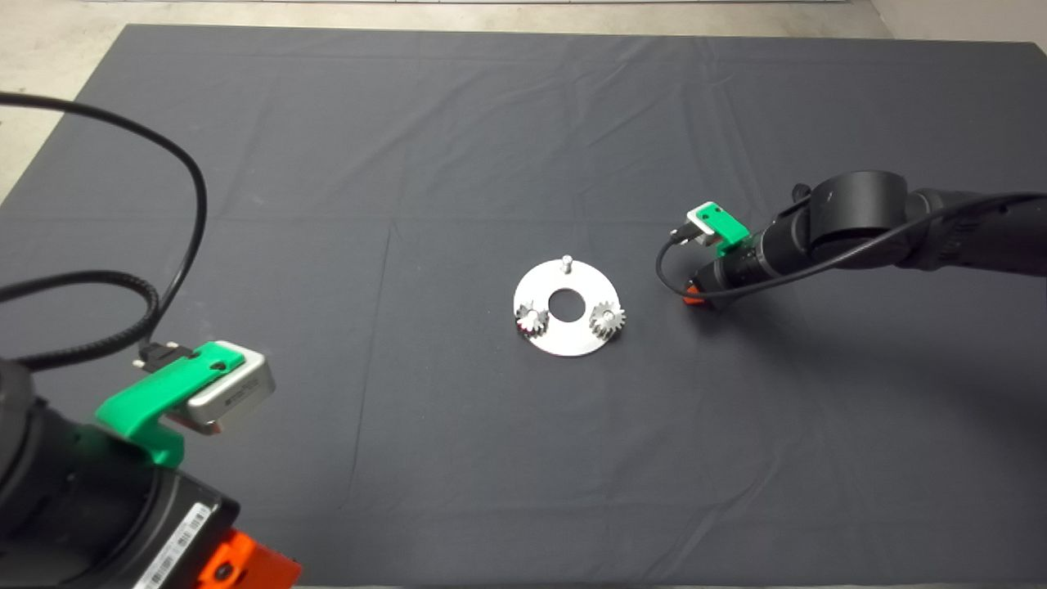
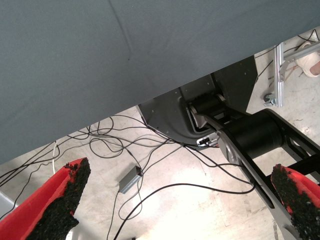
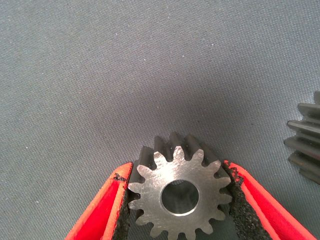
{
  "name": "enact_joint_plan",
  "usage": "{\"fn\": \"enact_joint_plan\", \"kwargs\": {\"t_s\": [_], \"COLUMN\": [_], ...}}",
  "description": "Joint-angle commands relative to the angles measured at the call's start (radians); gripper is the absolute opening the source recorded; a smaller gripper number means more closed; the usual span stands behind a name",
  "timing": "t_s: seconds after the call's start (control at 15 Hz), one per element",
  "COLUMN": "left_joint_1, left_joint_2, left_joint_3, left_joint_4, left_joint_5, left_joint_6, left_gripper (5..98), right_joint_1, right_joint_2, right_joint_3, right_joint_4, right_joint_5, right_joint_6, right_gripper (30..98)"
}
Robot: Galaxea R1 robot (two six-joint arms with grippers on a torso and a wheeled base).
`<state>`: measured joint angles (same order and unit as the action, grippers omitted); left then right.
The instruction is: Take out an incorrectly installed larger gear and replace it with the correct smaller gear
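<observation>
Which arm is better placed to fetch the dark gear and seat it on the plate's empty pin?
Right. The right gripper sits beside the plate, jaws closed around the smaller gear, with the larger gear right next to it. The left gripper is parked at the mat's near corner.

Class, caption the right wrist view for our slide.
Right gripper closed on a grey toothed metal gear over the dark mat.

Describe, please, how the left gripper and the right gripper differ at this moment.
The left gripper is empty, fingers wide apart; the right gripper grips a gear by its teeth. The left is parked at the near left edge; the right sits low on the mat, right of the plate. Both have red, black-padded fingers.
</observation>
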<state>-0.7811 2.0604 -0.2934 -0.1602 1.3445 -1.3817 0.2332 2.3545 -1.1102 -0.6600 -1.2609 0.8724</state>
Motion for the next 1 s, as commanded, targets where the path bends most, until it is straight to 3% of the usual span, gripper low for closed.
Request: {"fn": "enact_joint_plan", "kwargs": {"t_s": [0.0, 0.33, 0.47, 0.6, 0.8, 0.93], "left_joint_1": [0.002, 0.003, 0.002, 0.003, 0.008, 0.008], "left_joint_2": [-0.004, -0.025, -0.041, -0.041, -0.041, -0.041], "left_joint_3": [0.01, 0.01, 0.01, 0.01, 0.01, 0.01], "left_joint_4": [0.001, 0.001, 0.001, 0.001, 0.002, 0.002], "left_joint_5": [0.005, 0.004, 0.004, 0.004, 0.004, -0.001], "left_joint_6": [-0.003, -0.003, -0.002, 0.0, 0.0, 0.001], "left_gripper": [92.9, 92.9, 92.9, 92.9, 92.9, 92.9], "right_joint_1": [0.022, 0.023, 0.048, 0.124, 0.268, 0.334], "right_joint_2": [-0.011, -0.008, -0.005, -0.007, 0.02, 0.079], "right_joint_3": [0.002, 0.036, 0.053, 0.113, 0.116, 0.09], "right_joint_4": [0.014, 0.013, 0.022, 0.048, 0.171, 0.201], "right_joint_5": [-0.008, 0.015, 0.012, 0.003, 0.003, -0.003], "right_joint_6": [0.001, -0.003, 0.004, 0.009, 0.017, 0.04], "right_gripper": [46.5, 43.2, 43.2, 42.0, 41.3, 41.3]}}
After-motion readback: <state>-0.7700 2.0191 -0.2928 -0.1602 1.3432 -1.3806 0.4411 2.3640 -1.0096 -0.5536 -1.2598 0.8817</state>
